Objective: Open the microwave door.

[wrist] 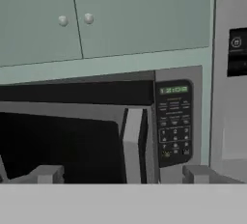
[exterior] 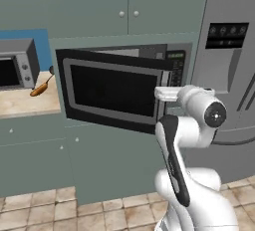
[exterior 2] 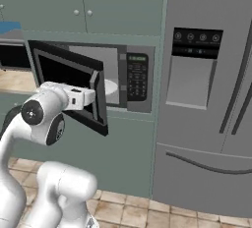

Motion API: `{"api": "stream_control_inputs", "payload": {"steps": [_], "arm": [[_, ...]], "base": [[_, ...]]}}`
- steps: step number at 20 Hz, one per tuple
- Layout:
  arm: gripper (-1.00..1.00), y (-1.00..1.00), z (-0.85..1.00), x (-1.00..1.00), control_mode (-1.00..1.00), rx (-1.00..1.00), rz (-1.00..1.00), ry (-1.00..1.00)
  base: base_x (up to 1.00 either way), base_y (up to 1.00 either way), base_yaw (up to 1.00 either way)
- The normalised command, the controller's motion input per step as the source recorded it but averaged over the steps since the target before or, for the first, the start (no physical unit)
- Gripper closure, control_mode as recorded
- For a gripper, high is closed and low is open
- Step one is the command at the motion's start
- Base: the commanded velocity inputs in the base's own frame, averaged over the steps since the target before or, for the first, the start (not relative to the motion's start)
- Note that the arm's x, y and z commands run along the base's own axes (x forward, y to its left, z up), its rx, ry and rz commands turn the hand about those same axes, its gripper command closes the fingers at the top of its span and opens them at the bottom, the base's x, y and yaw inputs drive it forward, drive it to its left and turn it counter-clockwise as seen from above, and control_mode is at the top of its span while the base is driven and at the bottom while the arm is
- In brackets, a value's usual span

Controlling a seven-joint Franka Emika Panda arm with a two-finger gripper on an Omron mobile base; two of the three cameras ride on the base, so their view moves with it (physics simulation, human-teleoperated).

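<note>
The microwave (exterior 2: 133,77) is set in teal cabinetry, and its keypad panel (wrist: 174,121) carries a small green display. The microwave door (exterior: 112,90) stands partly swung out from its left hinge, so the light cavity (exterior 2: 110,82) shows behind it. My gripper (wrist: 121,174) is open. Its fingertips (wrist: 46,174) stand wide apart on either side of the vertical grey handle (wrist: 132,141), and neither touches it. In the base views my white hand (exterior: 167,93) sits at the door's free edge (exterior 2: 96,94).
A small grey toaster oven (exterior: 17,63) stands on the counter (exterior: 25,103) to the left, with an orange item (exterior: 39,90) beside it. A steel fridge (exterior 2: 206,99) is on the right. Teal cabinet doors with round knobs (wrist: 75,20) hang above.
</note>
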Motion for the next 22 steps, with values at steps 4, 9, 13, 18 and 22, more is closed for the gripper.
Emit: {"api": "stream_control_inputs", "payload": {"steps": [4, 9, 13, 18, 22], "arm": [[-1.00, -0.93, 0.13, -0.43, -1.00, 0.31, 0.17, 0.37], [-1.00, -0.78, -0.14, -0.17, -1.00, 0.45, 0.08, 0.27], [-1.00, -0.34, -0.17, -0.05, -1.00, 0.33, -0.05, 0.05], [-1.00, -0.26, -0.09, 0.15, -1.00, 0.43, 0.00, 0.17], [-1.00, 0.13, 0.00, 0.69, -1.00, 0.25, 0.00, 0.40]], "base": [[0.00, 0.00, 0.00], [0.00, 0.00, 0.00], [0.00, 0.00, 0.00], [0.00, 0.00, 0.00], [0.00, 0.00, 0.00]]}}
